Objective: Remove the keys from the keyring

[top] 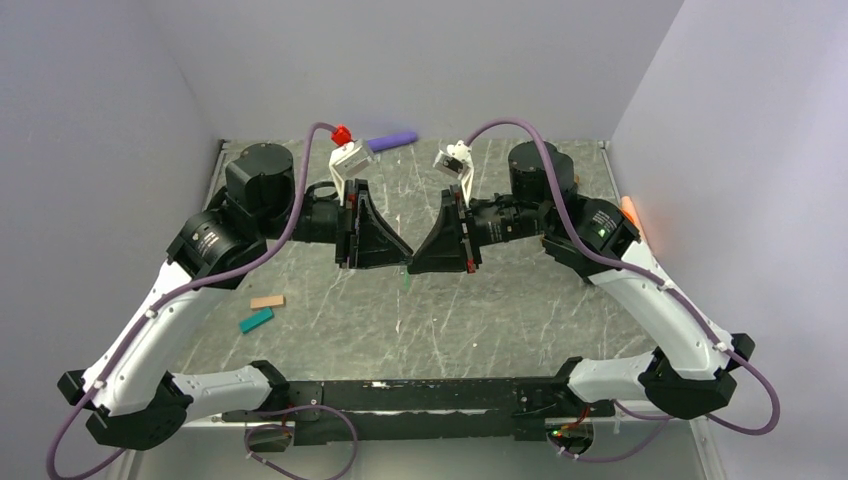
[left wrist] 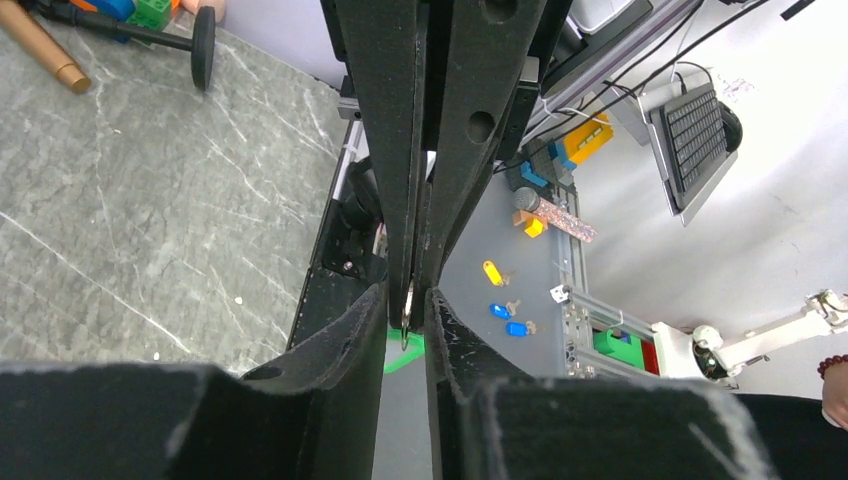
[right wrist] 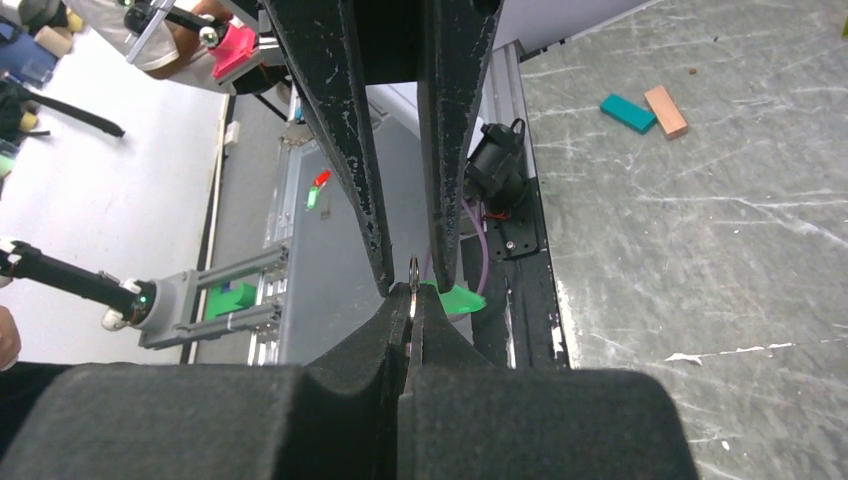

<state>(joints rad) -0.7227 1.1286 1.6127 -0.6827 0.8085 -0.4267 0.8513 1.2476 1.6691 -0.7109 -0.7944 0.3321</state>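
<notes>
My two grippers meet tip to tip above the middle of the table. The right gripper [top: 418, 262] [right wrist: 411, 292] is shut on a thin metal keyring [right wrist: 413, 268] [left wrist: 406, 318], which stands edge-on between its pads. The left gripper [top: 400, 256] [left wrist: 406, 298] is open by a narrow gap, one finger on each side of the ring and of the right fingertips. I see no contact with the ring. A small bright-green key [top: 405, 284] [left wrist: 405, 355] [right wrist: 458, 299] hangs from the ring just below both tips.
A tan block [top: 267, 301] and a teal block [top: 256, 320] lie on the marble table at the left front. A purple object [top: 392, 141] sits at the back, and a red piece [top: 342, 133] is on the left gripper's camera cable. An orange item [top: 628, 210] is at the right wall.
</notes>
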